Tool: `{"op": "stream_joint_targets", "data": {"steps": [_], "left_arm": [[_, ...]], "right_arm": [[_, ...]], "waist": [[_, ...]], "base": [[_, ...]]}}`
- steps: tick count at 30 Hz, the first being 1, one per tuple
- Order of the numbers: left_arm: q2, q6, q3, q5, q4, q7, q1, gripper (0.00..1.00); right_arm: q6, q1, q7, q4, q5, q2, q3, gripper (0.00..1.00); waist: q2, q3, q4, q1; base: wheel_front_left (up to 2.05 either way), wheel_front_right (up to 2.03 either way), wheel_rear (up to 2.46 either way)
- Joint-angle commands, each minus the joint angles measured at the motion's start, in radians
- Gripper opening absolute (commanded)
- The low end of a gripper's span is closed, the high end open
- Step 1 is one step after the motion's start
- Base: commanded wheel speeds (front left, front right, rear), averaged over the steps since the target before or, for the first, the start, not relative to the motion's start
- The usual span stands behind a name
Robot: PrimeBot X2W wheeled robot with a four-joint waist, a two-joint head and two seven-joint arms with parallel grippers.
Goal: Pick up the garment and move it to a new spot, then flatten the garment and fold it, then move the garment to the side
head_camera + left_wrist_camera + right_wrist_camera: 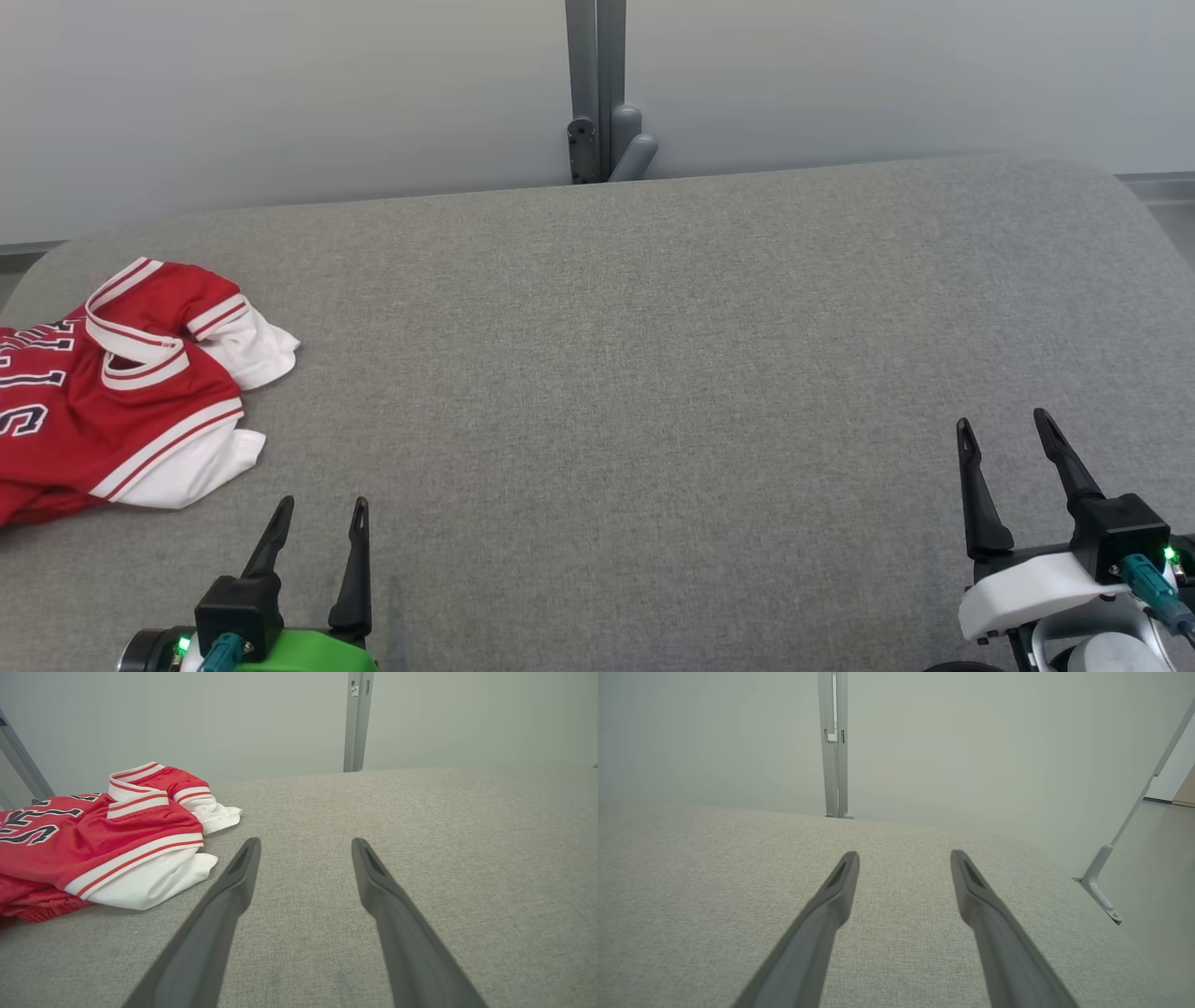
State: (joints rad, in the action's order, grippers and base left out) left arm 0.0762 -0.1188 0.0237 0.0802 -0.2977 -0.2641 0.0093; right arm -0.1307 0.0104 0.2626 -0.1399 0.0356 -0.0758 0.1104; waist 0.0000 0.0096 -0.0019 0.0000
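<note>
The garment (103, 401) is a red jersey with white sleeves, white-and-red trim and dark lettering, lying rumpled at the far left of the grey padded table (653, 373), partly cut off by the view's edge. My left gripper (322, 509) stands open near the front edge, just right of and below the garment's lower white sleeve, not touching it. In the left wrist view the garment (93, 844) lies left of the open left gripper (306, 844). My right gripper (1004, 425) stands open at the front right, far from the garment, with nothing between its fingers; the right wrist view shows it (903, 856) over bare fabric.
A grey metal post (597, 93) with a bracket stands behind the table's far edge against a pale wall. The table's right rear corner is rounded, and beyond it a slanted metal brace (1104, 882) meets the floor.
</note>
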Motion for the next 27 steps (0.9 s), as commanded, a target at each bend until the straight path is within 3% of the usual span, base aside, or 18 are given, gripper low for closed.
{"op": "stream_joint_targets", "data": {"steps": [1, 13, 17, 27], "left_arm": [[-0.003, -0.003, -0.006, 0.009, -0.003, 0.0, -0.002, 1.0], [-0.01, -0.007, 0.0, 0.005, -0.009, 0.0, -0.017, 1.0], [-0.012, -0.007, 0.004, 0.006, -0.01, 0.0, -0.024, 1.0], [-0.008, 0.0, -0.025, 0.011, -0.016, 0.0, 0.015, 1.0]], "right_arm": [[0.0, 0.007, 0.004, 0.001, -0.007, 0.0, 0.001, 1.0], [0.0, 0.02, 0.004, 0.002, -0.013, 0.001, 0.008, 1.0], [0.0, 0.027, 0.003, 0.001, -0.013, -0.005, -0.004, 1.0], [0.0, 0.025, 0.003, -0.011, -0.023, -0.008, -0.053, 1.0]], "waist": [[0.0, 0.001, 0.0, 0.0], [0.0, -0.002, 0.03, 0.0], [0.0, -0.009, 0.098, 0.0], [0.0, -0.046, 0.344, 0.0]], "base": [[0.0, 0.0, 0.0], [0.0, 0.0, 0.0], [0.0, 0.0, 0.0], [0.0, 0.0, 0.0]]}}
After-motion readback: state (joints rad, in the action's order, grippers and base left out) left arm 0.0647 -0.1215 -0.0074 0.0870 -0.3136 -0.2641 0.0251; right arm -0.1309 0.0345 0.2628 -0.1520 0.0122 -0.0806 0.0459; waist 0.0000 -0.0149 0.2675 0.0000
